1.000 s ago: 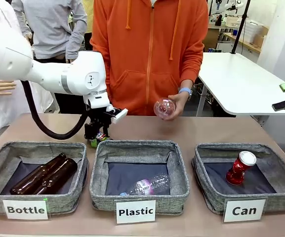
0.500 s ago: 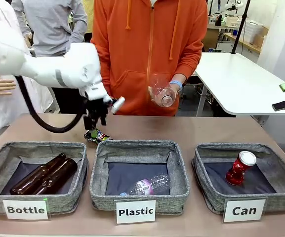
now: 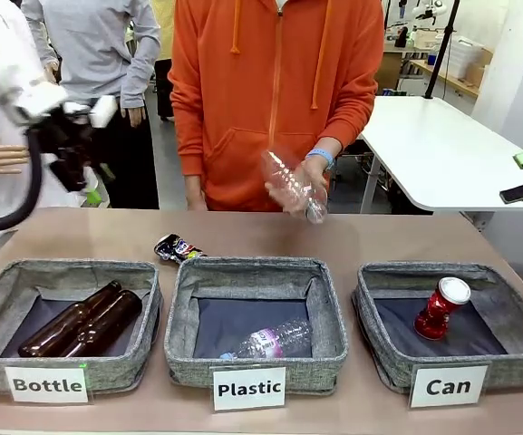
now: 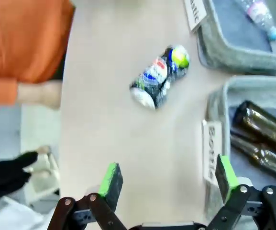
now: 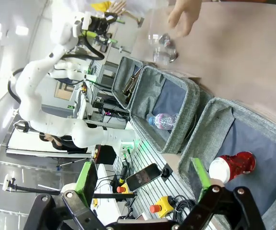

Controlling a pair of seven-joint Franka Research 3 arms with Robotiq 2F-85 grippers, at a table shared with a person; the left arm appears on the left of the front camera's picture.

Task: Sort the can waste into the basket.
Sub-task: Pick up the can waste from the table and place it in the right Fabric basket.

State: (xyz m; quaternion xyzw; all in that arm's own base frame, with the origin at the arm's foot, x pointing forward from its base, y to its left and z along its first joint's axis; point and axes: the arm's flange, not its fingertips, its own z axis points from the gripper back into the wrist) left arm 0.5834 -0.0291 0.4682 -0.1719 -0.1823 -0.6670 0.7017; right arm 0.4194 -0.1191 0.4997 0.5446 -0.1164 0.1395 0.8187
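- While red can (image 3: 440,309) is sitting in Can basket (image 3: 518,364), crushed can (image 3: 177,247) is lying near table's (image 3: 379,237) far edge.
- Empty, left jaws and right jaws are standing apart.

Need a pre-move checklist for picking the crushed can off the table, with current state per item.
1. The left claw is open and empty: ok.
2. The crushed can lies loose on the table: ok.
3. The left claw is over the crushed can: not ok, it is raised off to the left.
4. The Can basket has room: ok, one red can inside, bare lining beside it.
5. The way to the Can basket is free: not ok, the person's hand holds a plastic bottle over the far side.
6. The right claw is open, off to the right: ok.
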